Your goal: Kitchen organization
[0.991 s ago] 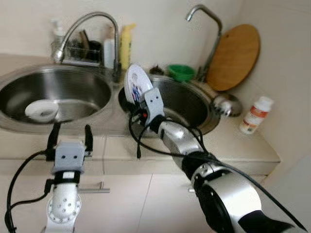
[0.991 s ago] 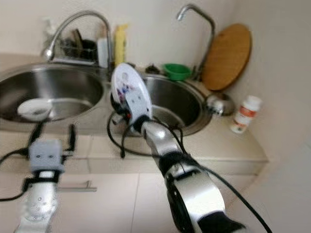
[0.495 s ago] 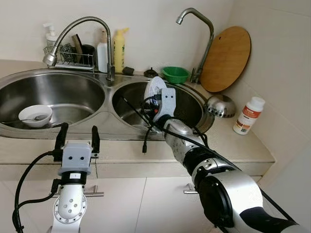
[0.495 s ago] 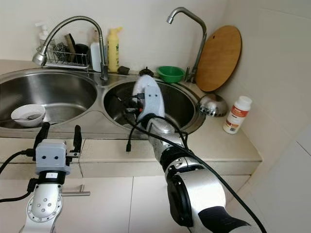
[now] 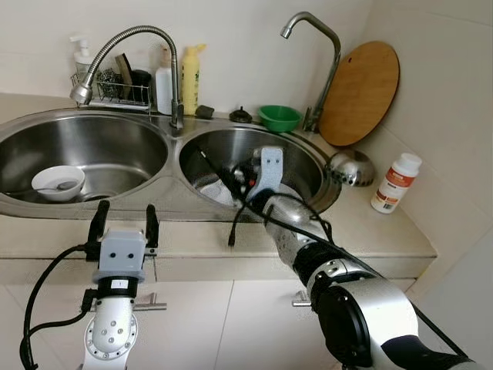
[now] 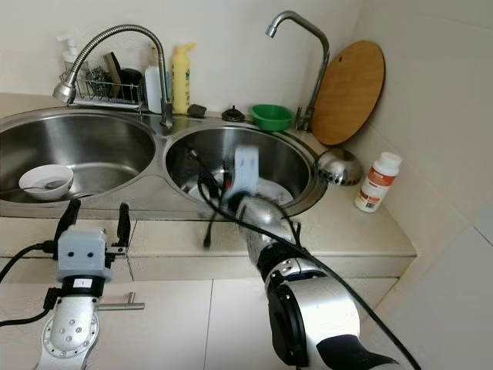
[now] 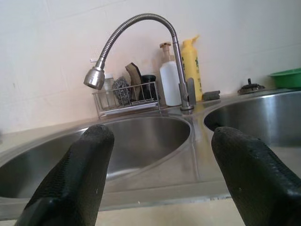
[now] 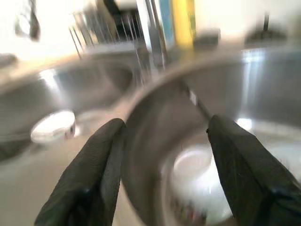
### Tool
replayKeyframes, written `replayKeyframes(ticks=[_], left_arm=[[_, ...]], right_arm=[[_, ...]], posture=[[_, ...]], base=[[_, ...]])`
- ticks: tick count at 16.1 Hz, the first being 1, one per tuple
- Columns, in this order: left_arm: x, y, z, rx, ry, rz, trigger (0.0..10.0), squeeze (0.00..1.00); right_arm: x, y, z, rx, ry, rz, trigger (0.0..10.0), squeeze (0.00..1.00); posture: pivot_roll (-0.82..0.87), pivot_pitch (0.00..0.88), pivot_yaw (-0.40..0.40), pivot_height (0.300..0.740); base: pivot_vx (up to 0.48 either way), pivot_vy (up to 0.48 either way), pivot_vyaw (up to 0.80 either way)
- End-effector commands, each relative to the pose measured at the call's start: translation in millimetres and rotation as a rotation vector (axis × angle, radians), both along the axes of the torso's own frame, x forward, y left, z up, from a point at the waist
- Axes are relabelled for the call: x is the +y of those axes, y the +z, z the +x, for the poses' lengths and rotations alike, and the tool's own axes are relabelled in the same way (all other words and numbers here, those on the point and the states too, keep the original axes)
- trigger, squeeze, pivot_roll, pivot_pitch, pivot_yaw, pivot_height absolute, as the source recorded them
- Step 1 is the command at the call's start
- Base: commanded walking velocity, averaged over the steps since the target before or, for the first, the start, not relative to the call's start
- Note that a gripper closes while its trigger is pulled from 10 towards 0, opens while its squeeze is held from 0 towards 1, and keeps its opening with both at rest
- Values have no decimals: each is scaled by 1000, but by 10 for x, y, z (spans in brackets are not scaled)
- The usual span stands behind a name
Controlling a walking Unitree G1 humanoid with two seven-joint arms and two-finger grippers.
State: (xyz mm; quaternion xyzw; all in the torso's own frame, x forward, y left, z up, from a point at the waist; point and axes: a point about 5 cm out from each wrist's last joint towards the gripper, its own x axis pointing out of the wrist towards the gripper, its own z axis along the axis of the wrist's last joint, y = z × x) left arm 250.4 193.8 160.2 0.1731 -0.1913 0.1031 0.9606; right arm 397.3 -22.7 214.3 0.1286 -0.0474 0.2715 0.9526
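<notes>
Plate now lies released in right basin; right gripper above, fingers apart. Left gripper spread, idle at table edge.

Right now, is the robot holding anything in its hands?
No. The right hand is open above the plate in the right sink; the left hand is open too.

Wooden cutting board against wall, yellow bottle, white pill bottle

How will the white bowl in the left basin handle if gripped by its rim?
The white bowl looks glazed, so probably rigid, breakable and slick on the steel left basin. A spoon rests inside and may slide out if tilted. It sits upright and low, so tipping seems unlikely.
</notes>
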Motion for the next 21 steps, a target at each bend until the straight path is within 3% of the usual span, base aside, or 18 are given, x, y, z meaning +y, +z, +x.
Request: replayKeyframes(ticks=[1, 3, 4, 5, 6, 7, 8, 11, 12, 16, 21], left_arm=[[-60, 6, -20, 1, -20, -10, 10000, 0], [-150, -58, -55, 31, -66, -21, 10000, 0], [-156, -62, -55, 33, -71, -20, 10000, 0], [-259, -104, -3, 56, -129, -32, 10000, 0], [-276, -113, 3, 61, -138, -36, 10000, 0], [-312, -147, -1, 79, -160, -41, 10000, 0], [-370, -162, 24, 89, -199, -47, 10000, 0], [-451, -198, 132, 132, -264, -27, 10000, 0], [-545, -220, 179, 156, -333, -14, 10000, 0], [-676, -282, 214, 190, -423, -16, 10000, 0], [-664, -239, 212, 148, -402, -27, 10000, 0]], right_arm=[[-50, 167, -22, -162, -21, 5, 10000, 1000], [-411, 210, -132, -386, -170, -39, 10000, 1000], [-437, 206, -150, -403, -177, -48, 10000, 1000], [-735, 114, -432, -607, -269, -244, 10000, 0], [-781, 72, -502, -625, -276, -271, 10000, 0], [-885, -67, -695, -628, -293, -315, 10000, 0], [-1025, -316, -895, -562, -314, -384, 10000, 0], [-1190, -496, -1135, -477, -385, -469, 10000, 0], [-1250, -579, -1199, -429, -426, -488, 10000, 0], [-1204, -725, -1316, -340, -444, -517, 10000, 0], [-1175, -653, -1313, -382, -432, -524, 10000, 0]], posture=[[240, 0, -141, 740], [180, 0, -109, 740], [180, 0, -109, 740], [130, 0, -76, 740], [114, 0, -64, 740], [84, 0, -46, 740], [57, 0, -31, 740], [0, 0, 23, 740], [-21, 0, 46, 740], [-58, 0, 70, 740], [-46, 0, 48, 740]], base=[[0, 0, 0], [0, 0, 0], [0, 0, 0], [0, 0, 0], [0, 0, 0], [0, 0, 0], [0, 0, 0], [0, 0, 0], [0, 0, 0], [0, 0, 0], [0, 0, 0]])
